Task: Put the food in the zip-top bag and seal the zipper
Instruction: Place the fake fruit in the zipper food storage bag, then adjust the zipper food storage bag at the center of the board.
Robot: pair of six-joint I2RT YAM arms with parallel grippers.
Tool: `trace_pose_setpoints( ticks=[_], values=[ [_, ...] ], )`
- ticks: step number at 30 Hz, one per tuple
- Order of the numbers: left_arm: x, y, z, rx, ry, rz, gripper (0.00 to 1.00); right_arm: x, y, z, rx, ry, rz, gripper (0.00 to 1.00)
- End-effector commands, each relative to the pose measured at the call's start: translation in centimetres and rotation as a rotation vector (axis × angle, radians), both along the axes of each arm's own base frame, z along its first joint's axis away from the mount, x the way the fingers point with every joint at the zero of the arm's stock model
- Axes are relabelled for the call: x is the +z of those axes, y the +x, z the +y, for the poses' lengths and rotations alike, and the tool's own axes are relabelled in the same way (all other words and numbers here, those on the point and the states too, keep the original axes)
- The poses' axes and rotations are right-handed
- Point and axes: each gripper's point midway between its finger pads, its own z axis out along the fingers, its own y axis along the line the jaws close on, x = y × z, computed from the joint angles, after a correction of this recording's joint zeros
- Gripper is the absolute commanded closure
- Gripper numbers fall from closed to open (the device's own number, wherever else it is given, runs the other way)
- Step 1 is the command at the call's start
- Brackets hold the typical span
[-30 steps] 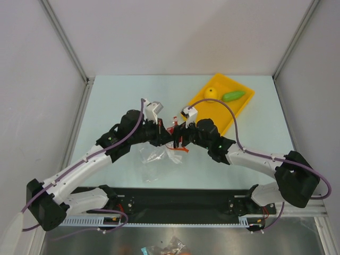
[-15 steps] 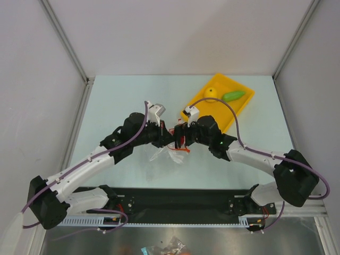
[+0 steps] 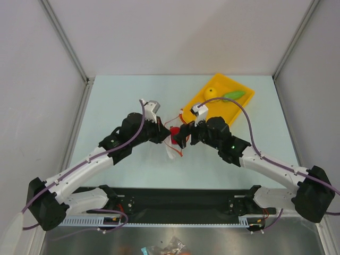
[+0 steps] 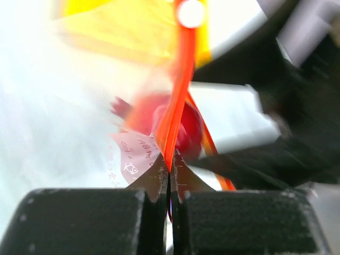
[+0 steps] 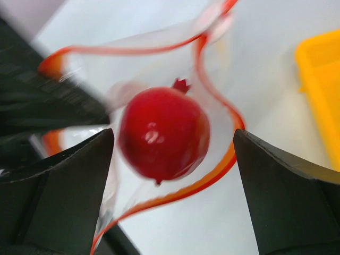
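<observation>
Glossy round red fruit [image 5: 163,134] with small calyx, inside clear zip-top bag [image 3: 171,151] at table [image 3: 122,95] centre, left fingers [image 4: 85,223] clamped on red-orange zipper [image 4: 179,90], right fingers [image 5: 58,191] apart, flanking fruit, bag walls blurred.

Pose: left arm [image 3: 85,164] reaches toward 2 o'clock, left hand [image 4: 170,186] pinched tight on zipper [image 4: 178,101]. The right arm [image 3: 271,164] reaches toward 10 o'clock, right hand [image 5: 173,143] spread wide.
</observation>
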Motion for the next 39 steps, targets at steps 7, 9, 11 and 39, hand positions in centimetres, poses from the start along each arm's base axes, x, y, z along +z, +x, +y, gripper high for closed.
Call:
trace_pose_setpoints(
  ticks=[7,9,11,39],
  values=[
    [1.8,3.7,2.3,0.186,0.014,-0.123,1.00,6.8,-3.6,1.2,0.127,0.126,-0.106,0.03],
    [2.3,3.7,2.7,0.206,0.007,-0.136,1.00,6.5,-3.1,1.2,0.103,0.121,-0.089,0.08],
    [2.4,3.7,3.0,0.218,0.007,-0.142,1.00,5.9,-2.2,0.7,0.052,0.111,-0.058,0.11],
    [2.0,3.8,5.4,0.318,0.137,-0.075,1.00,2.8,2.1,3.6,-0.058,0.055,0.017,1.00]
  ],
)
